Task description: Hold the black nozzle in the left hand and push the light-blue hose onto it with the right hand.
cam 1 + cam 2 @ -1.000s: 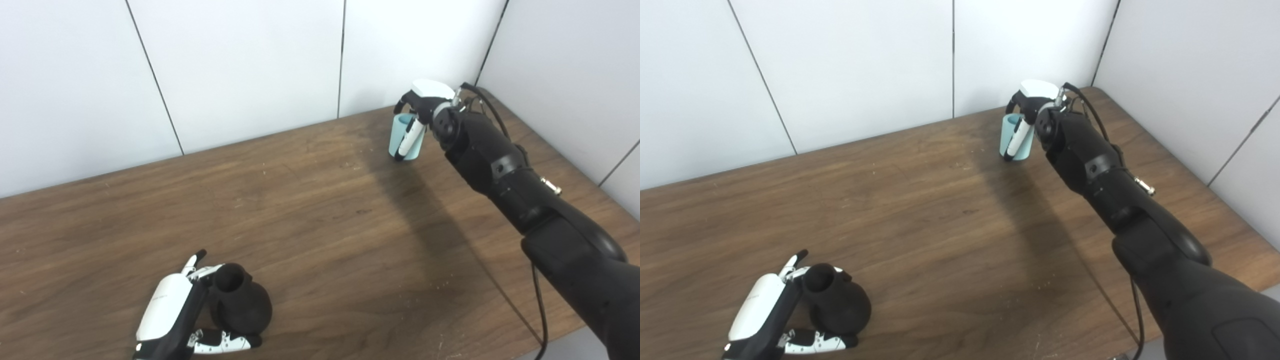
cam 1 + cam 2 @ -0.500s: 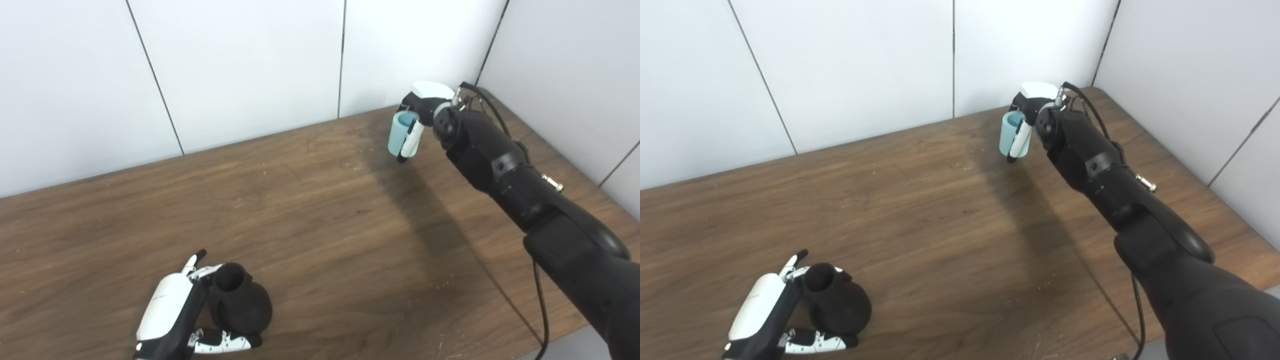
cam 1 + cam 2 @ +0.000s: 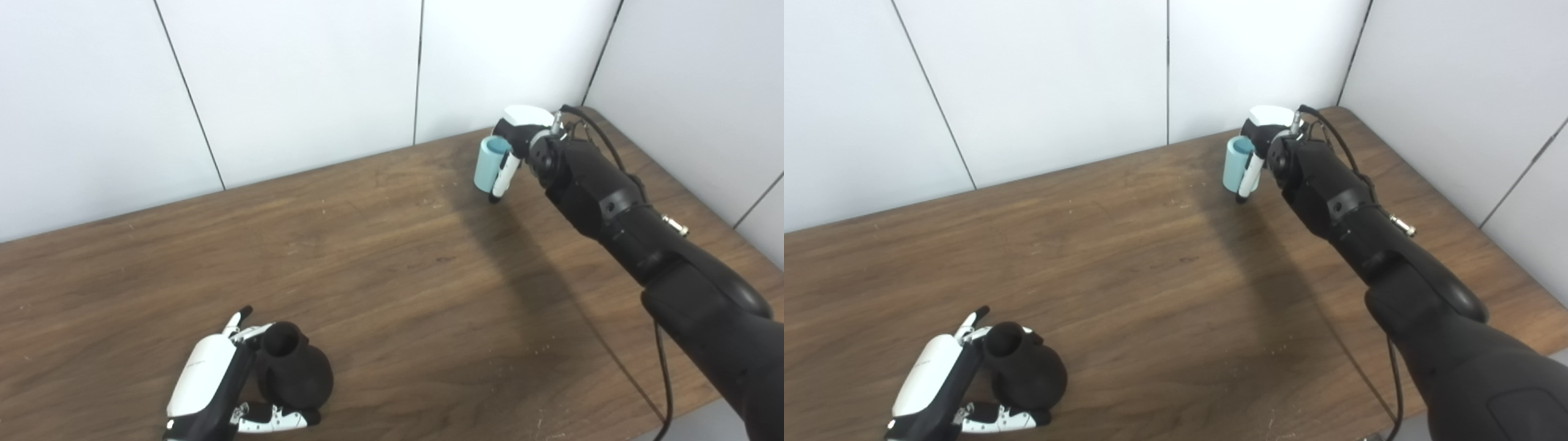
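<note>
1. Nearest the camera, at the bottom left, the left hand [image 3: 208, 386] is resting on the wooden table [image 3: 392, 269], its fingers and thumb wrapping around the black nozzle [image 3: 293, 373].
2. The black nozzle is standing upright on its broad rounded base, its narrower open neck pointing up and touching the fingers; the thumb [image 3: 275, 419] is lying along the front of the base.
3. A wide stretch of bare tabletop is lying between the two hands, crossed by the dark shadow of the right arm [image 3: 643, 245].
4. The right arm is reaching from the bottom right edge toward the far right corner of the table.
5. Farthest away, close to the white wall panels [image 3: 294, 86], the right hand [image 3: 1265, 144] is gripping the short light-blue hose [image 3: 1236, 170], fingers closing around its side. The hose is being held almost upright, open end upward, well apart from the nozzle.
</note>
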{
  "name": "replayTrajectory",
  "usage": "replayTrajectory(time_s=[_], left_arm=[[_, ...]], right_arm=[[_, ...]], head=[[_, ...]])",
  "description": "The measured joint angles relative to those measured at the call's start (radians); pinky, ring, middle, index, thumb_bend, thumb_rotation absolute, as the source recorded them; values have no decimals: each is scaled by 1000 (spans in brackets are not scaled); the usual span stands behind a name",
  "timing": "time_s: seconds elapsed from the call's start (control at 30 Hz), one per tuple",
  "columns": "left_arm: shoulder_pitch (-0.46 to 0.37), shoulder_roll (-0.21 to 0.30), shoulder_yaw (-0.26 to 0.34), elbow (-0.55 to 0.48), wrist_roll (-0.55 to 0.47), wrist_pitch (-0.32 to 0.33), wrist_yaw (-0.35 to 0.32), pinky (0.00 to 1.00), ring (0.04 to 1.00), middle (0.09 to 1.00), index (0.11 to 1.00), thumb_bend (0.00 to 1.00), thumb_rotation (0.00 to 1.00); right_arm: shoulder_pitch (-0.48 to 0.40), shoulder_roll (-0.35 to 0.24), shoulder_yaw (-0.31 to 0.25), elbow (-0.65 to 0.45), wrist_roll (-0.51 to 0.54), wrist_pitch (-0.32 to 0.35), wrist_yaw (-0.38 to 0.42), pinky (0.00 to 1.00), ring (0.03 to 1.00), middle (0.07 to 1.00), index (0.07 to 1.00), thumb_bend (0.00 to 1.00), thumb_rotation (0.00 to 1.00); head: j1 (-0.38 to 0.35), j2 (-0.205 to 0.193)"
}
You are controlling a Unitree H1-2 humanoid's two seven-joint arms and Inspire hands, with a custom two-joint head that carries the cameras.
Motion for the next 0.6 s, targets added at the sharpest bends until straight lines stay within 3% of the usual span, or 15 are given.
replayTrajectory(time_s=[0.3, 0.6], left_arm=[[0, -2, -1, 0, 1, 1, 1, 1000, 696, 451, 509, 523, 0], [0, -2, -3, 0, 7, 1, 2, 1000, 696, 455, 507, 523, 0]], right_arm=[[5, 1, -27, 0, 2, -32, -87, 327, 424, 491, 489, 502, 0], [21, 1, -37, -17, 5, -33, -110, 336, 421, 495, 485, 502, 0]], head=[[5, 2], [14, 6]])
